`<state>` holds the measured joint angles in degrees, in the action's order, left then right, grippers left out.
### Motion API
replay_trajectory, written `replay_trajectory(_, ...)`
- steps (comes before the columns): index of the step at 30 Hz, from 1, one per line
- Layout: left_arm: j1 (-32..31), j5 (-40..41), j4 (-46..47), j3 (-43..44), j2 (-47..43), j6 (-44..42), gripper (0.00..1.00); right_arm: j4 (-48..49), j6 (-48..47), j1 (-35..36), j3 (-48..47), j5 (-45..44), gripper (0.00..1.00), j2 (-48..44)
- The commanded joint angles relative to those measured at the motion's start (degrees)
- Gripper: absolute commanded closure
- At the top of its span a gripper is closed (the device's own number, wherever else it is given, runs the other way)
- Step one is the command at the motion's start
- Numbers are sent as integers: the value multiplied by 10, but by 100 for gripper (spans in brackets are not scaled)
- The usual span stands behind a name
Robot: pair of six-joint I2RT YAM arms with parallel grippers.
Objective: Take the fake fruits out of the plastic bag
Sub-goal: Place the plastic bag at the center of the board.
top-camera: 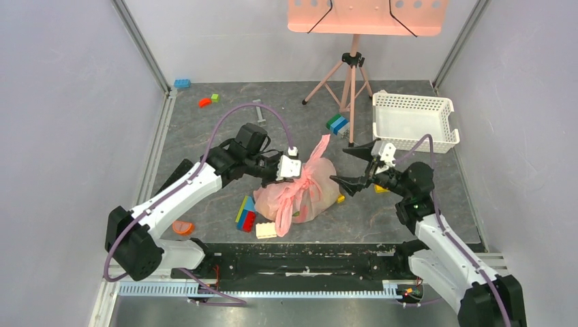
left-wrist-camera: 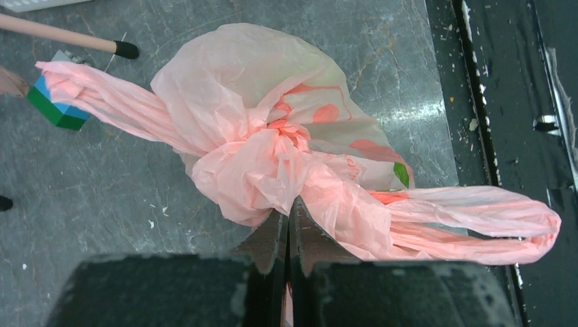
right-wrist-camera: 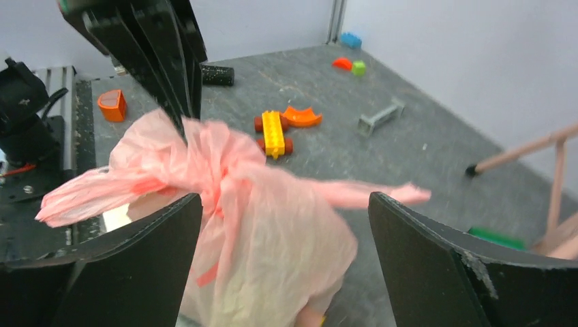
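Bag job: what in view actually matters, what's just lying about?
Job: bag, knotted shut; left fingers, shut on it; right fingers, open beside it; fruits: none clearly seen.
Lying about: basket, tripod, blocks, orange piece.

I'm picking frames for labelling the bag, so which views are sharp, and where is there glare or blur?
Top external: evenly lit, the plastic bag is sharp, with only faint shadows. Left wrist: its knot is crisp, with bright glare on the table beside it. Right wrist: the bag is soft and blurred up close, while the yellow block behind is clearer.
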<state>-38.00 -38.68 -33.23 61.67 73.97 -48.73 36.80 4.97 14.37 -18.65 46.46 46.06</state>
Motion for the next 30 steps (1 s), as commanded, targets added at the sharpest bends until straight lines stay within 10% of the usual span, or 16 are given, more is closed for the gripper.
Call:
replay_trajectory(1, -2, -38, -21, 21, 14, -110, 98, -156, -232, 33, -102, 4, 6, 31)
replay_trajectory(11, -1, -76, 4, 11, 43, -143, 98, -374, -527, 71, -196, 80, 14, 112)
replay_trajectory(30, -1, -41, 15, -12, 23, -149, 98, -683, -773, 143, -410, 56, 27, 285)
